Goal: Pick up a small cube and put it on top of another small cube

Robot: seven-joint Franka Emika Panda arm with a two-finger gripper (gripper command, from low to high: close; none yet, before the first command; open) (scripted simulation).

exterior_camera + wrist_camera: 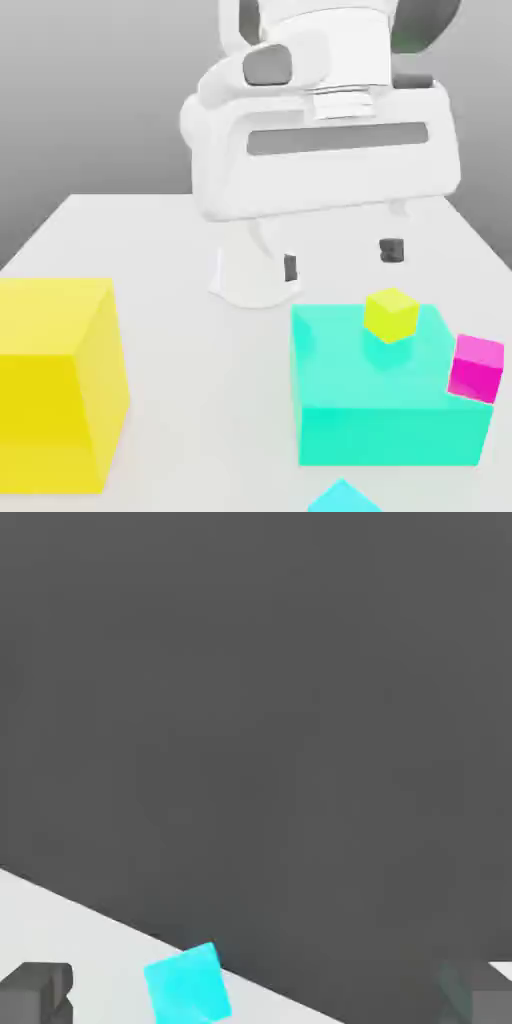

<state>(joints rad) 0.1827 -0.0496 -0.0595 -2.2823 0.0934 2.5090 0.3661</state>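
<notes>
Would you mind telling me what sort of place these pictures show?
Most likely a simulated tabletop for block stacking: a plain white table, flat-coloured blocks such as the big yellow block and big turquoise block, and a featureless grey backdrop.

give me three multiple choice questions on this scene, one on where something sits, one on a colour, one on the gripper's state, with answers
1. Where does the small yellow cube sit?
A. on top of the big turquoise block
B. on the big yellow block
C. on the bare table

2. What colour is the small cube touching the big turquoise block at the exterior view's right?
A. green
B. magenta
C. orange

3. How is the gripper?
A. shut on a cube
B. open and holding nothing
C. shut on nothing

Answers:
1 A, the small yellow cube rests on the turquoise block's top face.
2 B, the magenta cube leans at that block's upper corner.
3 B, its two dark fingertips stand wide apart above the table with nothing between them, and the small cyan cube lies apart from them.
</notes>
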